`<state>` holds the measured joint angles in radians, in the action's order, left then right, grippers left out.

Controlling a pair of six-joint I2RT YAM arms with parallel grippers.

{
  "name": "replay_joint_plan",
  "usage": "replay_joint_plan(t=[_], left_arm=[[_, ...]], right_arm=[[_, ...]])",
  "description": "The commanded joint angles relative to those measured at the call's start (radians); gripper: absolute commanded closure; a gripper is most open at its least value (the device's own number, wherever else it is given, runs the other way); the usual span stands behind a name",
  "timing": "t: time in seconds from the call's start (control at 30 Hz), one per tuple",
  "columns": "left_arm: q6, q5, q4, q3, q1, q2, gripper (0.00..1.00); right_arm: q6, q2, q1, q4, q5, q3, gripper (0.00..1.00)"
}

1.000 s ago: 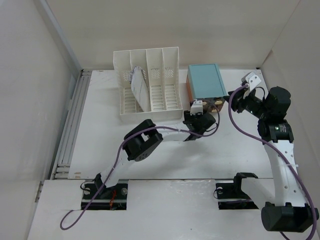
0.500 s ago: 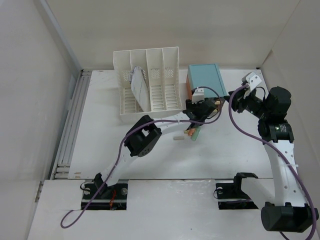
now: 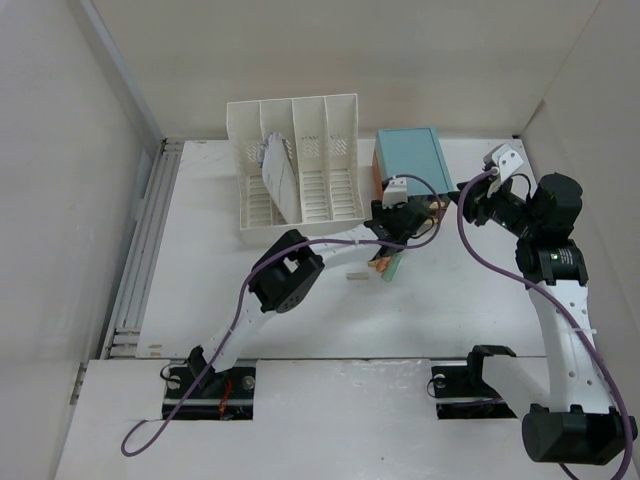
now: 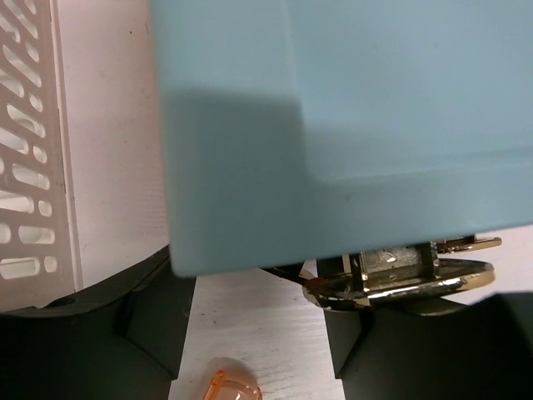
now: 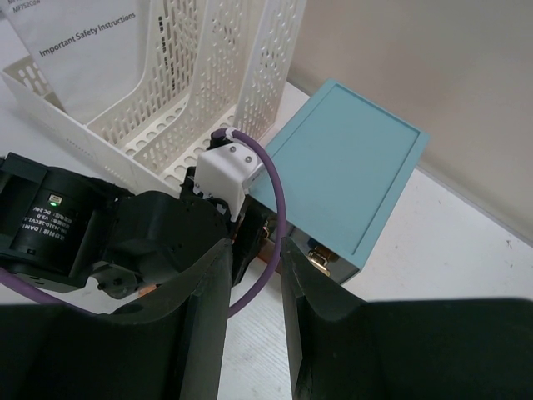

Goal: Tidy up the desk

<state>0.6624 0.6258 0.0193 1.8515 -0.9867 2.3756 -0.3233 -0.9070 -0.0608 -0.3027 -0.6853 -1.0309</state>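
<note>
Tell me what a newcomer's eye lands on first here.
The teal drawer box at the back of the desk stands out, with the left gripper open, close at its front by a brass handle. Next comes the white slotted file rack beside the box, to its left in the overhead view, with a booklet leaning in one slot.

Top view looks down on the whole tabletop (image 3: pixel 200 270); left wrist view hugs the box (image 4: pixel 250 125), right wrist views it from farther.
</note>
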Motion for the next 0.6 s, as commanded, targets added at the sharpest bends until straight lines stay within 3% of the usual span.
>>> replay_joint_plan(t=[0.0,0.13,0.27,0.47,0.57], left_arm=[[-0.009,-0.006,-0.024,0.063,0.011,0.016,0.49],[-0.018,-0.015,-0.024,0.086,0.011,0.027,0.57],[-0.027,-0.047,-0.024,0.106,0.011,0.036,0.58],[-0.027,-0.095,-0.033,0.097,0.011,0.047,0.73],[-0.04,-0.121,-0.057,0.071,0.011,0.047,0.74]], right_arm=[[-0.003,0.013,-0.008,0.047,-0.017,0.0,0.65],[-0.003,0.013,-0.008,0.047,-0.017,0.0,0.65],[-0.003,0.013,-0.017,0.037,-0.017,0.0,0.65],[-0.003,0.013,-0.017,0.037,-0.017,0.0,0.65],[-0.003,0.013,-0.017,0.037,-0.017,0.0,0.65]])
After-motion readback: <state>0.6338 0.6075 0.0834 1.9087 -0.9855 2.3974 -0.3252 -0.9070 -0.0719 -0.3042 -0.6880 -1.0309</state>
